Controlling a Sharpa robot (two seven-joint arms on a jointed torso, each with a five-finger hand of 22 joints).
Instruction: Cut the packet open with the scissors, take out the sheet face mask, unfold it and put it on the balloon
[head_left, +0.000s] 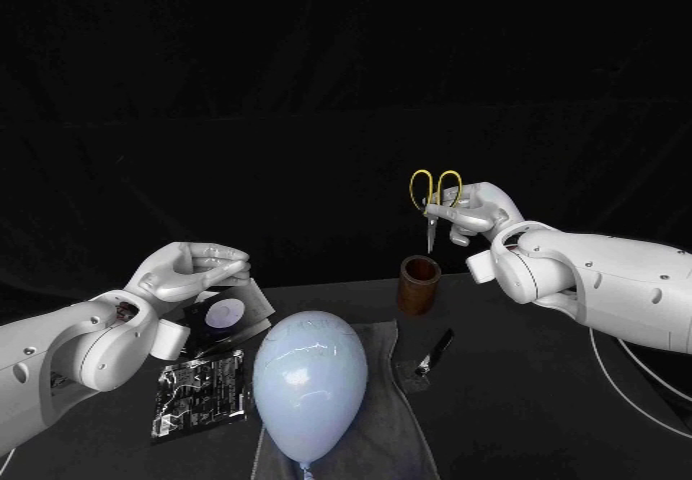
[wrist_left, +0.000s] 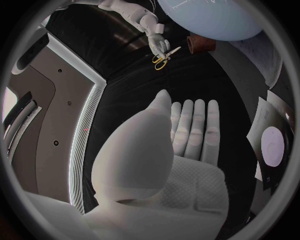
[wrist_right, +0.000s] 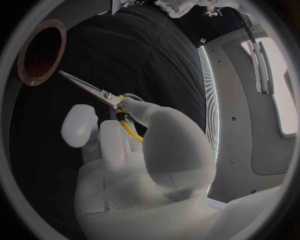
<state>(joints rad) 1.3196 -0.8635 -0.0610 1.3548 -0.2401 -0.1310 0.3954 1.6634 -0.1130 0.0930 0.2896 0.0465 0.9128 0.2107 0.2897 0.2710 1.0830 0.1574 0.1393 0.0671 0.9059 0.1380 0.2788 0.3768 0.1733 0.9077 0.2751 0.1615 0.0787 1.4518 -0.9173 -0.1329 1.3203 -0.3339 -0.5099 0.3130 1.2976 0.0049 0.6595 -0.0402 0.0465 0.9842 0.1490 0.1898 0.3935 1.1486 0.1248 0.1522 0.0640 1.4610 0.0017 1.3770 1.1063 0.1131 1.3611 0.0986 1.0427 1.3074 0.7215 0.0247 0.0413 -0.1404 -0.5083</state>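
1. The right hand (head_left: 476, 215) pinches the scissors (head_left: 434, 205) by their yellow handles, its thumb and fingertip at the base of the loops.
2. The blades lie together and point down, their tips just above the mouth of a brown cup (head_left: 418, 285). The cup stands at 1 o'clock from the balloon (head_left: 307, 385).
3. The pale blue balloon lies lengthwise on a grey cloth (head_left: 389, 400) on the black surface (head_left: 548, 400).
4. The dark packet (head_left: 228, 312), with a white round mark, sits at 10 o'clock from the balloon, just under the left hand (head_left: 195, 268).
5. In the left wrist view the left hand's fingers (wrist_left: 194, 125) lie straight and pressed side by side, the thumb apart. It does not grip the packet.
6. A crinkled silvery wrapper (head_left: 199, 395) lies at 9 o'clock, just beside the balloon.
7. A small dark tool (head_left: 433, 352) lies at 2 o'clock, just right of the cloth.
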